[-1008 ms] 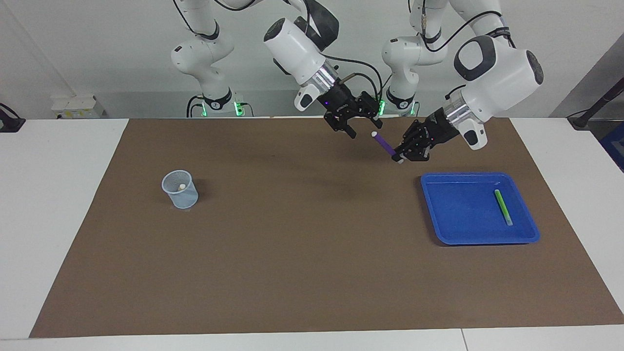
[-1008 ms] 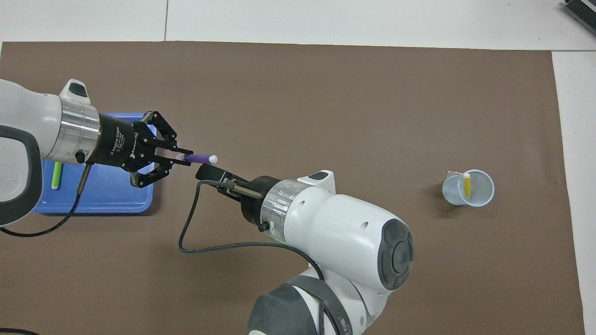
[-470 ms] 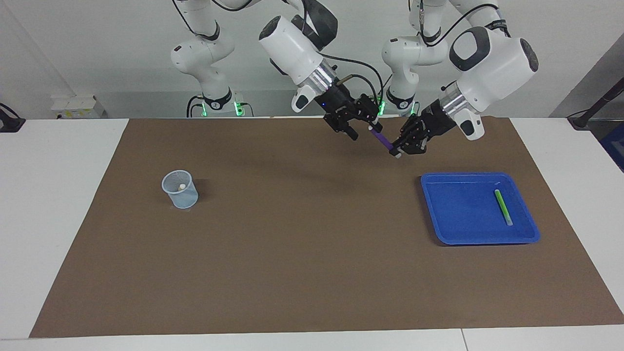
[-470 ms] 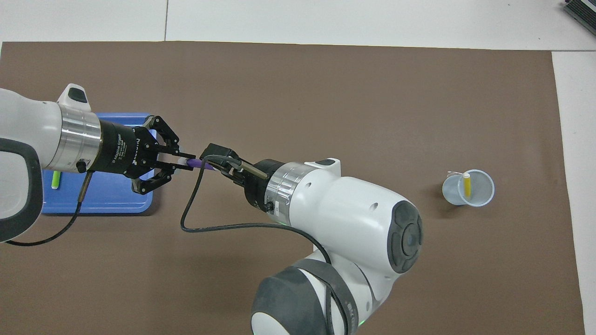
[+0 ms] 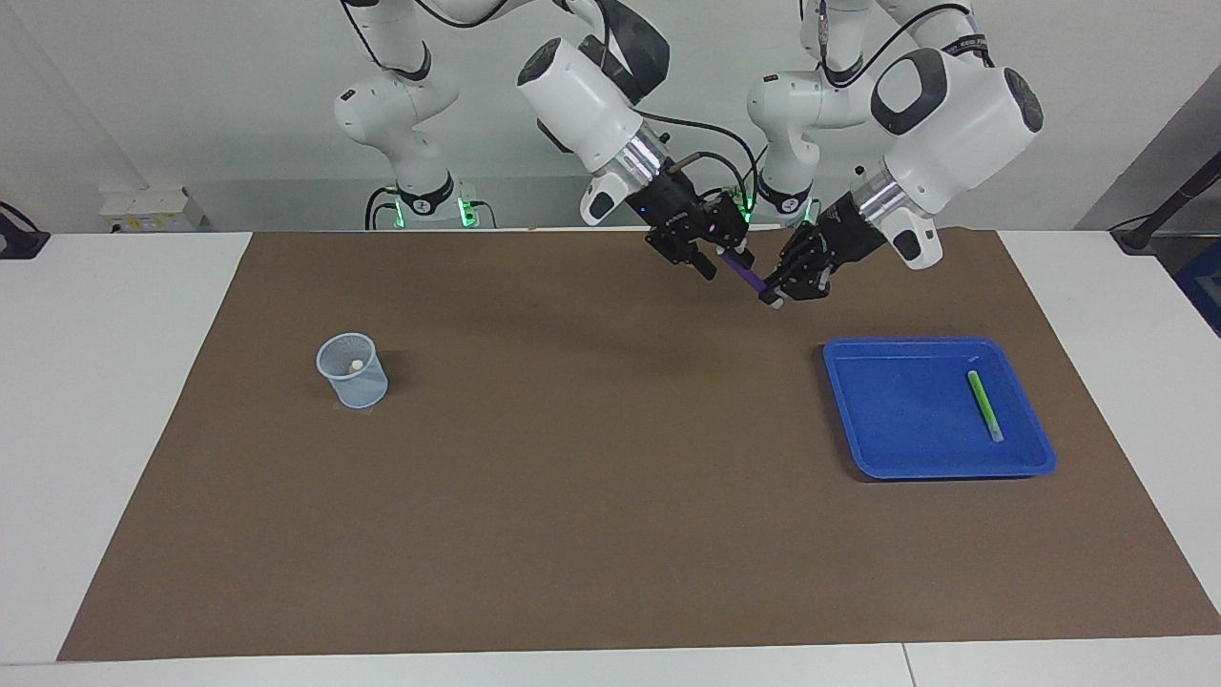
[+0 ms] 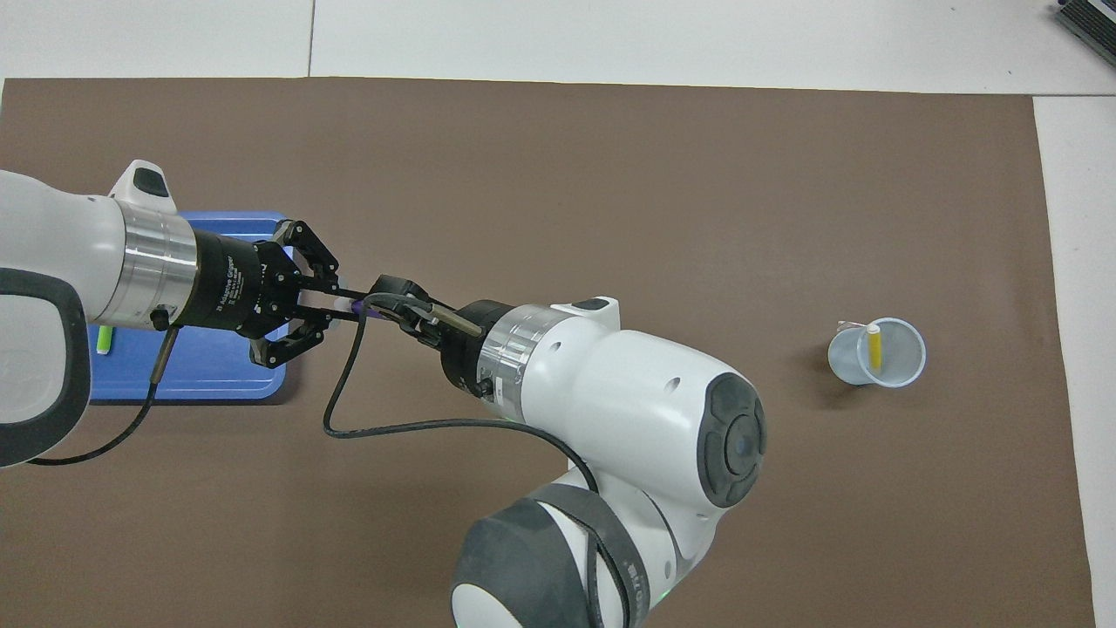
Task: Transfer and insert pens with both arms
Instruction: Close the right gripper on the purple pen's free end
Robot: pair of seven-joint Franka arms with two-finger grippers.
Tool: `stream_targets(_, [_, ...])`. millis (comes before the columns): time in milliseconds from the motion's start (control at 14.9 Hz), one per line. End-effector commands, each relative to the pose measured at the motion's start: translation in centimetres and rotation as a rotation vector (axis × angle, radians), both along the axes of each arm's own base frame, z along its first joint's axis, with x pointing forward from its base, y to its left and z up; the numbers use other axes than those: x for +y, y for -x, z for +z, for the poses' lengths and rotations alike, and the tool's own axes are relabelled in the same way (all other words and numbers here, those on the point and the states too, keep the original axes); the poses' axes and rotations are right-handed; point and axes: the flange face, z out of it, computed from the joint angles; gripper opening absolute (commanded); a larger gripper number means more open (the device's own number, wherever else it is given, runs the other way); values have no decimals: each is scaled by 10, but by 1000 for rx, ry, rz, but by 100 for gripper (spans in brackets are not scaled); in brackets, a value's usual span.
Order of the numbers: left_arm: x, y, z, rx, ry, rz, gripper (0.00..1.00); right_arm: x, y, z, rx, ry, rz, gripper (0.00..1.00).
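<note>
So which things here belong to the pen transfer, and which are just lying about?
In the job:
purple pen, held in the air by the left pincer, right pincer at its upper end
green pen in the blue tray
yellow pen in the cup

Lying about:
brown mat

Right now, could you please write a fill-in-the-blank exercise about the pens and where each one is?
1. The left gripper is shut on the ____ pen.
2. The green pen lies in the blue ____.
3. The yellow pen stands inside the ____.
4. The right gripper is at the held pen's ____ end.

Missing words: purple; tray; cup; upper
</note>
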Motion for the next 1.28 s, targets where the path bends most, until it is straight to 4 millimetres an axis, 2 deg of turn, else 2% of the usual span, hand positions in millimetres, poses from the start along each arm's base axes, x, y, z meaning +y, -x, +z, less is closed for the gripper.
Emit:
stream_targets(0, [1, 11, 6, -25, -28, 21, 0, 5, -2, 2, 15, -3, -9, 73])
stream_targets(67, [1, 10, 6, -34, -43, 18, 0, 5, -2, 2, 14, -3, -10, 73])
stream_targets(134, [-1, 11, 5, -35, -48, 13, 0, 5, -2, 2, 16, -3, -11, 66])
stream_targets(202, [-1, 11, 6, -37, -48, 12, 0, 6, -1, 1, 17, -2, -9, 65])
stream_targets(538, [-5, 12, 7, -53, -67, 2, 0, 10, 3, 3, 30, -13, -16, 63])
stream_targets(806, [-5, 12, 7, -53, -67, 1, 0, 10, 3, 3, 25, -11, -11, 41])
stream_targets(1209, [-5, 13, 9, -56, -67, 2, 0, 6, -2, 1, 22, -8, -17, 42])
